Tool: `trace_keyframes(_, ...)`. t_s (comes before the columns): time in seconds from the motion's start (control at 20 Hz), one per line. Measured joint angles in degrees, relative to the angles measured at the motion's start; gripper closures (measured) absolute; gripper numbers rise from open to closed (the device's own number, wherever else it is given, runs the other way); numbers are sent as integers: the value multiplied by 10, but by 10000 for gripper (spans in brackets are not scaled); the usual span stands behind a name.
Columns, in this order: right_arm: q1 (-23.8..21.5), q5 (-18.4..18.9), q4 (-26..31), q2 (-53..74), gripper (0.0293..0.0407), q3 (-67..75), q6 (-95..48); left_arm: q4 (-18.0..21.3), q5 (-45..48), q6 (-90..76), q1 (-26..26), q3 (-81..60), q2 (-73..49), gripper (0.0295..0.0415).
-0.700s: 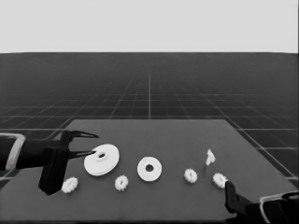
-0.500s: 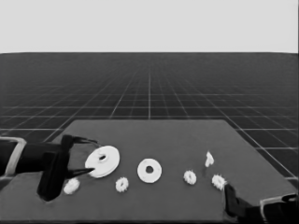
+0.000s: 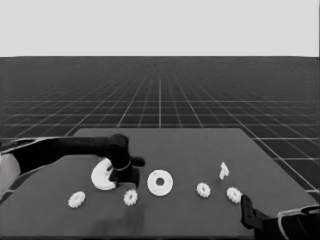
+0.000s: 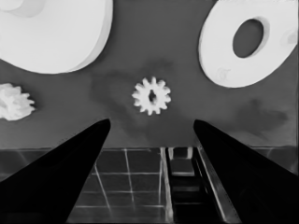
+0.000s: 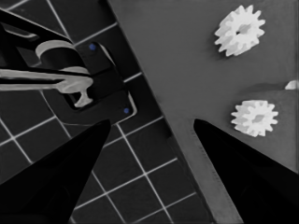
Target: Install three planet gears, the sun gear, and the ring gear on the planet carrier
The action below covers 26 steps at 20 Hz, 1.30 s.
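Note:
My left gripper [image 3: 129,176] reaches in over the table, open, pointing down just above one planet gear [image 3: 130,197]. In the left wrist view that gear [image 4: 151,95] lies between and just beyond the open fingers of the left gripper [image 4: 152,121], untouched. The ring gear, the larger round part [image 3: 102,176] [image 4: 56,32], lies behind it, partly hidden by the arm. The planet carrier, the smaller round part [image 3: 160,182] [image 4: 247,42], lies flat to the right with nothing on it. Another gear [image 3: 76,199] [image 4: 14,101] lies farther left. My right gripper [image 3: 246,209] [image 5: 152,121] is parked open at the table's near right corner.
Two more gears [image 3: 203,189] [image 3: 233,194] lie right of the smaller round part and show in the right wrist view [image 5: 239,30] [image 5: 254,117]. A thin white piece [image 3: 223,170] stands behind them. Dark machinery [image 5: 74,88] shows past the table's edge.
The left arm has swung right from the table's left end, across the larger round part, and now hangs over the gear in front of it. The right arm has not moved.

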<state>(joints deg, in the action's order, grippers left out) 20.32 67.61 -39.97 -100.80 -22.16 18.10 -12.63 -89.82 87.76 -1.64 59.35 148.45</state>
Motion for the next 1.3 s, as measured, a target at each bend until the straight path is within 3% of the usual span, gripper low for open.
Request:
trace_keyframes(0.05,0,0,0,0,315,0,0,-56,6,-16,-55,25,5,326)
trace_keyframes(0.15,0,0,0,0,315,0,0,-104,20,-38,-111,64,14,326)
trace_keyframes(0.5,0,0,0,0,315,0,0,-125,32,-52,-134,90,20,326)
trace_keyframes(0.6,0,0,0,0,315,0,0,-125,32,-52,-134,91,20,397)
trace_keyframes(1.0,0,0,0,0,315,0,0,-125,32,-52,-134,91,20,398)
trace_keyframes(1.1,0,0,0,0,315,0,0,-45,5,-12,-54,27,5,398)
trace_keyframes(1.3,0,0,0,0,315,0,0,0,2,0,-6,13,3,398)
